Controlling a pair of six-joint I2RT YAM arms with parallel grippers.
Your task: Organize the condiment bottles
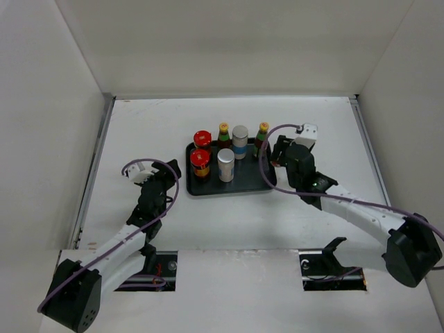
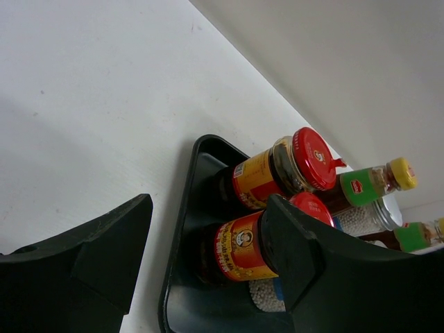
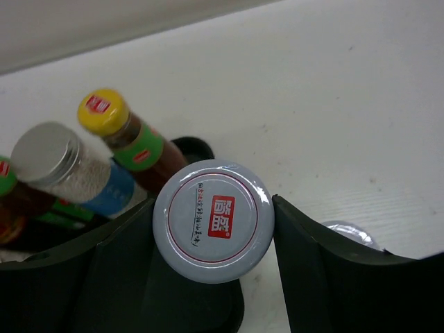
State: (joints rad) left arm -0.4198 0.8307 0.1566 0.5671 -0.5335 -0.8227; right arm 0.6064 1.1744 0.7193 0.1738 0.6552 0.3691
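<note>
Two matching arms here: the left arm and the right arm both run white tubular links between chunky black joint housings. A thin purple cable loops along each. There's a small white block at the right wrist. Up close, the left gripper shows broad, matte black wedge-shaped fingers; the right gripper, black fingers too.

On the white table, a black rectangular plastic tray sits mid-table. In the tray, two red-lidded glass jars stand at the left, one behind the other. Two white metal-topped cylinders stand in the middle. Two slim yellow-capped bottles flank the far cylinder. At the tray's right edge, a pale-lidded round jar sits between the fingers of the right gripper.
</note>
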